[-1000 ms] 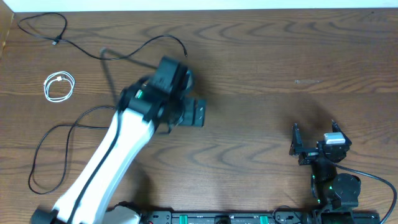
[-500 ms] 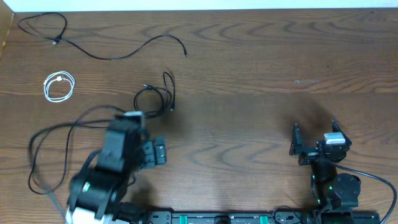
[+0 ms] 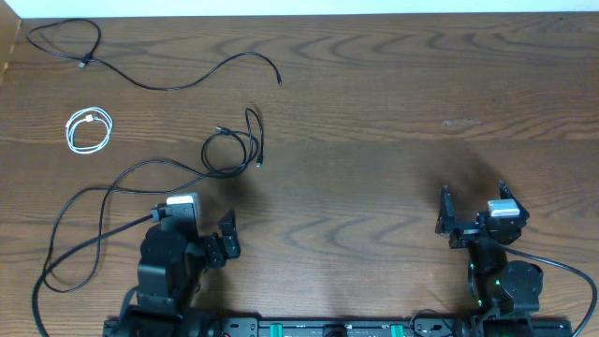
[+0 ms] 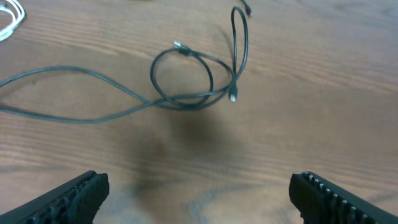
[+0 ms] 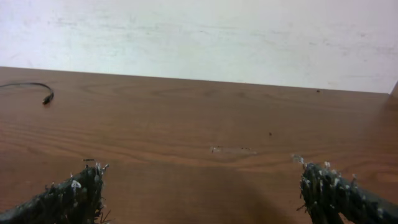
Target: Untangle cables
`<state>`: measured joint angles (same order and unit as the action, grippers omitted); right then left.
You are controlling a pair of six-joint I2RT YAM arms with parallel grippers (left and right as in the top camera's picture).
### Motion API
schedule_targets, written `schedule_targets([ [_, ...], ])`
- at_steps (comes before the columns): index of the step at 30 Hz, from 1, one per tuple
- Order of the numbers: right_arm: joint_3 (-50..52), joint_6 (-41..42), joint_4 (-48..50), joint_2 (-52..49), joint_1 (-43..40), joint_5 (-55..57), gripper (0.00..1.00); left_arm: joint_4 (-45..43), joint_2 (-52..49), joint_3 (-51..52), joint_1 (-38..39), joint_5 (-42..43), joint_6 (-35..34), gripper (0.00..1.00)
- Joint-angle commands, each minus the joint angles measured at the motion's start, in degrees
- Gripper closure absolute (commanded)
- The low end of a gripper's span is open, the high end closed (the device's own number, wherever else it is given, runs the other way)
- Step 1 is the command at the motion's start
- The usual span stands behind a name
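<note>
The bench (image 3: 393, 112) carried three cables, all lying apart from one another, so the separating itself looked largely finished. The shorter black cable (image 3: 168, 87) lay farthest ahead of the left end effector (image 4: 199, 179), strung out in open curves with its left end looped back across itself at the plug. The second black cable (image 4: 186, 104) lay directly ahead of that end effector and near it. Its tail ran off to the left, but its plug end was curled into a small loop that crossed over itself, with a narrow hairpin standing up beside the loop. By my reading, that knot-like curl was the main piece of work left. The short white cable (image 3: 71, 131) sat ahead and well to the left of the same end effector, wound in a neat coil and touching neither black cord. Whether it was meant to be uncoiled could not be told.

The left end effector was spread wide and empty, well above the wood and short of the loop. The right end effector (image 5: 204, 171) was likewise spread wide with nothing between its fingers. Every cable lay well apart from it, off to its left, and only one black plug tip (image 5: 46, 98) showed at the far left of its view.

No container of any kind was in sight, and the cords rested on bare wood.
</note>
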<state>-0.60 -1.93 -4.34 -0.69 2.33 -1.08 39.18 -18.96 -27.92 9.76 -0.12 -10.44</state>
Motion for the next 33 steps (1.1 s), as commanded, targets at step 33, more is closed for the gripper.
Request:
schedule_targets([
  [33,0.3,-0.3,0.0,0.4,0.0,0.1,0.01,-42.2,18.9,27.7,-9.1,4.0,1.9,0.02],
])
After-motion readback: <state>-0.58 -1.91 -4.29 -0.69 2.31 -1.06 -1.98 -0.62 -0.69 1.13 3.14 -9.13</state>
